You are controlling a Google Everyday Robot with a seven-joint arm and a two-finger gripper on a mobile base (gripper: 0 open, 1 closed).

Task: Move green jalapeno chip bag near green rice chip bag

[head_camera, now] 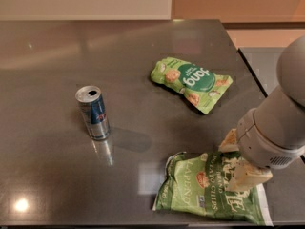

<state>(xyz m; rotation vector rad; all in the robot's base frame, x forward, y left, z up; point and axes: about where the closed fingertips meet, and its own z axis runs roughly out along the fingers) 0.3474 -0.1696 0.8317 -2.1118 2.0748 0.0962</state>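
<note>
The green jalapeno chip bag [205,190] lies flat at the table's front right, olive-green with white lettering and a white strip on its right edge. The green rice chip bag [190,82] is a smaller bright-green pouch with a dark round logo, lying farther back, well apart from the jalapeno bag. My gripper [238,159] hangs from the grey arm [279,128] over the right end of the jalapeno bag. Its two cream fingers [249,175] stand apart, open, at the bag's surface, and hide part of the lettering.
A blue and silver drink can [93,112] stands upright at the left middle of the dark grey table [71,56]. The table's right edge runs close behind the arm, and its front edge lies just below the jalapeno bag.
</note>
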